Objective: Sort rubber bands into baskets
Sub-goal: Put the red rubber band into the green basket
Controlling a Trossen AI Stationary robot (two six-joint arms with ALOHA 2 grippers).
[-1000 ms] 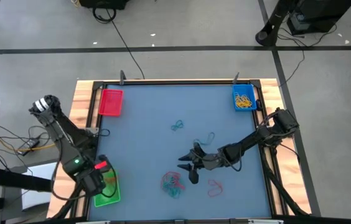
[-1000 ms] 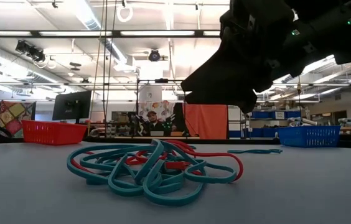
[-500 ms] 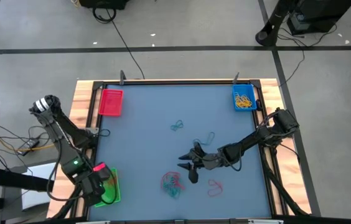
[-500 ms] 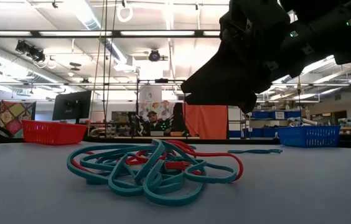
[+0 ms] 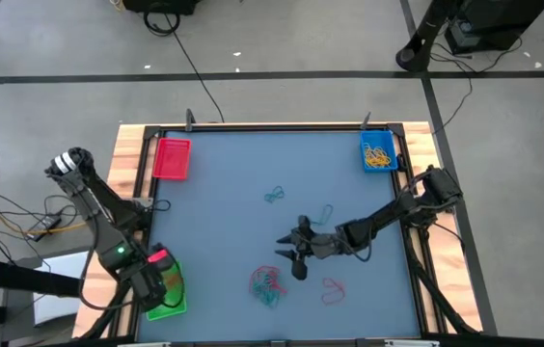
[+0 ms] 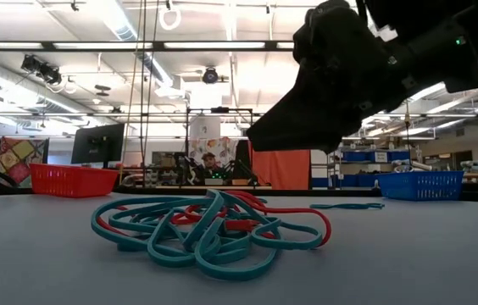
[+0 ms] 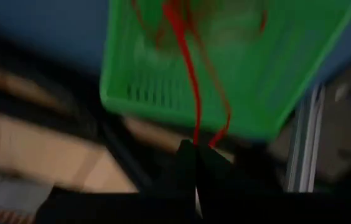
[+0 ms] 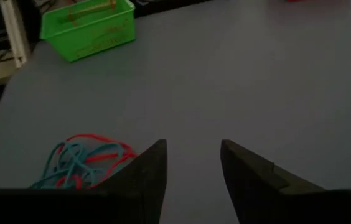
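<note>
Was a blue-grey table with three baskets at its edges: red basket far left, blue basket far right with yellow bands in it, green basket near left with red bands inside. Left gripper hung right above that green basket, fingers pinched together on a red rubber band dangling down into it, so probably a drop-off in progress. Right gripper hovered mid-table, fingers apart and empty, just beside the tangled clump of teal and red bands near the front edge. Also loose on the table: a teal band toward the middle, another teal one just beyond the right gripper, a red one near right. About handling, looked like pretty much weightless, floppy stuff, grippy rubber, not fragile at all. Clump was the annoying part: loops knotted through each other, so grabbing the middle would likely have dragged both colours along. Better bet seemed to be pinching one strand where it stuck out at the clump's edge, like the red loop on its right side in the low view, and lifting slowly. Flat single bands would've needed fingertips nearly scraping the table to catch the strand.
</note>
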